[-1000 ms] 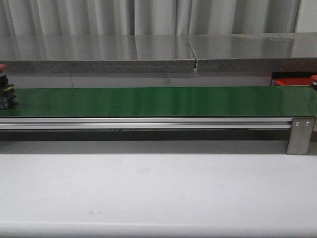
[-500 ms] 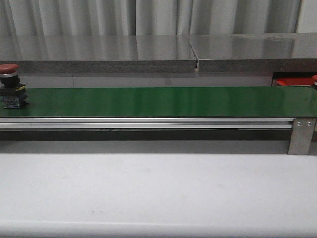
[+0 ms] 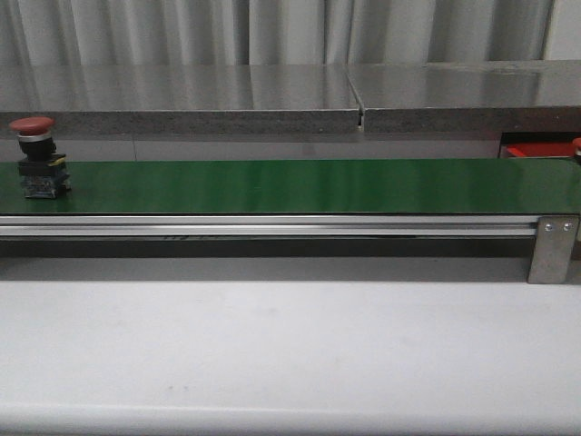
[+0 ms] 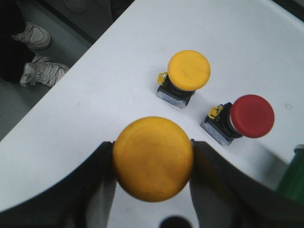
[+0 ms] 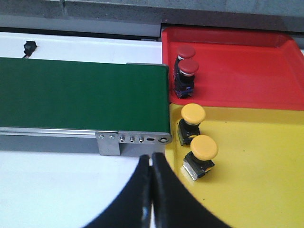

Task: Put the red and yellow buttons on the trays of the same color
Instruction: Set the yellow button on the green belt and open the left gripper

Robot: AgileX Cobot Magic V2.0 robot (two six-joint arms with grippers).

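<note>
Glossy green belt [image 3: 300, 185] | left tool [image 4: 152, 161] grasps domed yellow button [image 4: 153, 158] | right tool [image 5: 151, 164] clenched

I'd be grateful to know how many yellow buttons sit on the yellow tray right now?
2: both near the yellow tray edge by the green belt: one nearer the red tray, one further.

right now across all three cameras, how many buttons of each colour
red buttons: 4 (1 on belt, 1 on white table, 2 on red tray)
yellow buttons: 4 (1 in left gripper, 1 on white table, 2 on yellow tray)
total: 8
</note>
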